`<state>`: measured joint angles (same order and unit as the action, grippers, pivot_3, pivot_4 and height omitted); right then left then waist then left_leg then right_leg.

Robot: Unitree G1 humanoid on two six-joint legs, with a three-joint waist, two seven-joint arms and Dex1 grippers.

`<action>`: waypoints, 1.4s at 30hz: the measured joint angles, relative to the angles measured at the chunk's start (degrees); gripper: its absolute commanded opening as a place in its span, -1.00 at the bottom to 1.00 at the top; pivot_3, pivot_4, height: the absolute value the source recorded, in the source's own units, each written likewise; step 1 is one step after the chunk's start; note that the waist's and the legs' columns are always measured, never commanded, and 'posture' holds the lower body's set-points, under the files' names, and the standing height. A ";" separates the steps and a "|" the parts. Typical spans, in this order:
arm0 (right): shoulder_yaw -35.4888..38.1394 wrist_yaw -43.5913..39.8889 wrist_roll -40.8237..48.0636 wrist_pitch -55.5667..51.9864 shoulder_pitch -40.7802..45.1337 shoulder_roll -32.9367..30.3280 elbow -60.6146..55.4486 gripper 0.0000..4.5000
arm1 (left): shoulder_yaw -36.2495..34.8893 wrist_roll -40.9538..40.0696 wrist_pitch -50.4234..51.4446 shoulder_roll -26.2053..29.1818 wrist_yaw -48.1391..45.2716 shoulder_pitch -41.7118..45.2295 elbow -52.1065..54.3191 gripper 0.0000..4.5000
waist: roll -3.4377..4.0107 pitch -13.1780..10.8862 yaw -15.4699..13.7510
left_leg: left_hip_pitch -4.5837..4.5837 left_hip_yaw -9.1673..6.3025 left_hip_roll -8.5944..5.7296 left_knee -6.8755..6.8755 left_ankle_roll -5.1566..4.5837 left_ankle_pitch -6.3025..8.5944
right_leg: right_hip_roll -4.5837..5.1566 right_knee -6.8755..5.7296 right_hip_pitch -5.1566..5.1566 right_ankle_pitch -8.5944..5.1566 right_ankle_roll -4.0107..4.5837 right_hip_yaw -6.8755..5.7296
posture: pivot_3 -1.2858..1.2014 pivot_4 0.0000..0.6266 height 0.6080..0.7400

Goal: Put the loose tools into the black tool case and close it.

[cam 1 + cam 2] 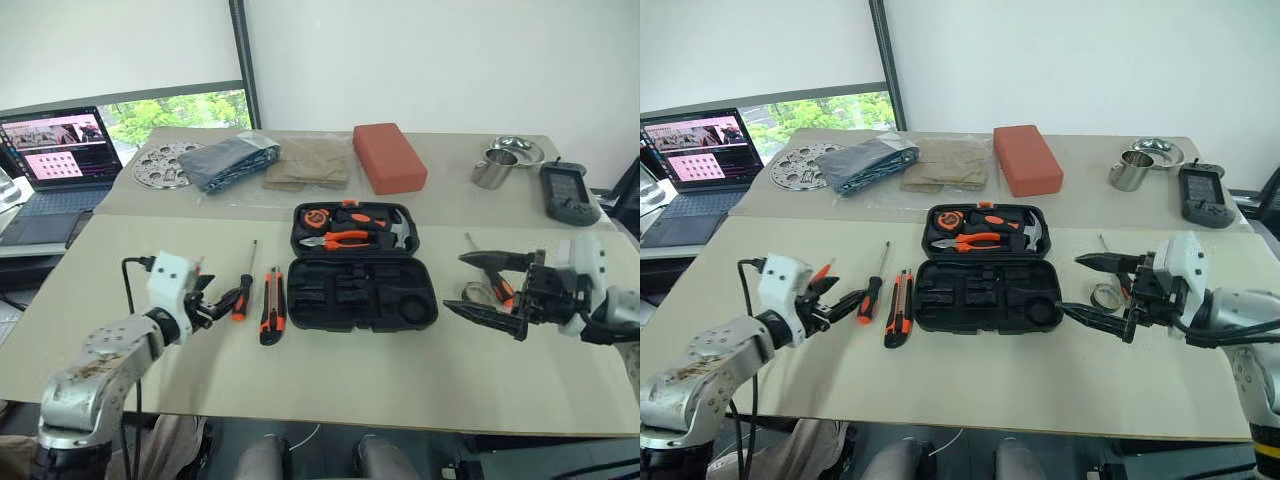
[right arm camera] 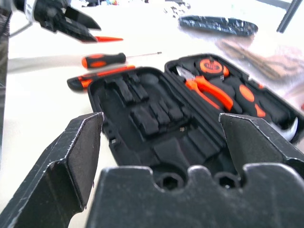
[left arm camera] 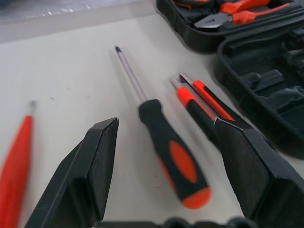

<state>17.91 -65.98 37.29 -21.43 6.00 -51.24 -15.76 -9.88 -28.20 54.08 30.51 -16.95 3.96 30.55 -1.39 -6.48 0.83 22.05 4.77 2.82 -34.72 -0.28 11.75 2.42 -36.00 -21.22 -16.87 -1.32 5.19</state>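
Item one: black moulded plastic tool case (image 1: 362,295), lying open at table centre, its slotted near half empty, its far half at twelve o'clock already carrying orange-handled pliers (image 1: 337,239) and a hammer (image 1: 398,230); I am judging it rigid and light, best shut by pushing the far half over from its outer edge.

Item two: black-and-orange screwdriver (image 3: 173,154) with a bare steel shaft, lying at nine o'clock of the case; stiff, light, grippy on its rubbery handle, so I am planning to pinch mid-handle, not the slick shaft.

Item three: slim orange-black utility knife (image 1: 272,308), between that screwdriver and the case; hard, narrow, likely to skid on the table; take across the body.

Item four: thin all-orange screwdriver (image 3: 16,164), further out at nine o'clock.

Item five: small grey tape roll (image 1: 1104,296), at three o'clock of the case; light, ring-shaped.

Left gripper (image 3: 166,156): fingers standing apart, holding nothing, straddling the black-and-orange screwdriver's handle from above.

Right gripper (image 1: 1102,288): fingers spread wide, empty, hovering beside the tape roll.

Writing: I am finding no legible brand or label.
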 measured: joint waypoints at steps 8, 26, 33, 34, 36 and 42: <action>-1.92 -1.52 0.59 -1.57 2.61 0.12 -0.29 1.00 | 6.63 6.31 8.43 -7.62 12.35 2.70 0.93 0.53 | -0.04 -0.02 -0.08 | 0.01 -0.07 -0.05 -0.03 0.00 0.00 | -0.05 0.00 0.01 0.01 0.01 -0.01 | 0.03 -0.52 1.00; -1.33 -2.47 1.28 -1.45 0.90 0.82 -0.32 1.00 | 6.30 11.14 10.20 -13.08 15.98 7.24 -6.45 -0.57 | -0.01 -0.01 0.01 | -0.02 -0.06 -0.09 -0.03 0.00 0.00 | -0.05 -0.01 0.04 0.01 0.00 0.01 | 0.03 -0.52 1.00; 1.12 -2.21 5.22 -1.82 0.29 3.18 -0.41 1.00 | 4.17 10.85 9.91 -12.97 13.99 6.67 -6.55 -0.57 | -0.02 -0.01 0.09 | -0.03 -0.06 -0.08 -0.03 0.00 0.00 | -0.06 -0.02 0.04 0.01 0.00 0.01 | 0.03 -0.52 1.00; 1.49 -1.98 6.48 -2.16 0.30 3.63 -0.47 1.00 | 3.75 10.85 9.90 -12.96 13.84 6.67 -6.65 -0.57 | -0.02 -0.01 0.09 | -0.02 -0.06 -0.08 -0.03 0.00 0.00 | -0.06 -0.02 0.04 0.01 0.00 0.02 | 0.03 -0.52 1.00; 1.98 -1.54 8.66 -2.80 0.30 4.49 -0.67 1.00 | 2.65 10.89 9.79 -12.67 13.45 6.67 -6.91 -0.57 | -0.03 -0.02 0.09 | -0.01 -0.06 -0.08 -0.03 0.00 0.00 | -0.06 -0.01 0.03 0.01 0.00 0.01 | 0.03 -0.52 1.00; 3.03 -1.54 9.14 -2.90 -0.13 4.67 -0.69 1.00 | 1.57 9.83 4.81 -9.87 7.56 6.95 -8.15 -0.57 | 0.00 0.00 -0.06 | 0.02 -0.06 -0.08 -0.03 0.01 0.00 | -0.03 0.02 0.03 0.01 0.00 -0.02 | 0.03 -0.52 1.00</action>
<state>20.94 -67.52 46.44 -24.33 5.87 -46.57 -16.44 -8.31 -18.36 58.89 20.63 -9.39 10.91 22.39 -1.39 -6.48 0.77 22.07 4.70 2.74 -34.75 -0.27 11.74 2.39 -35.98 -21.19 -16.87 -1.32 5.17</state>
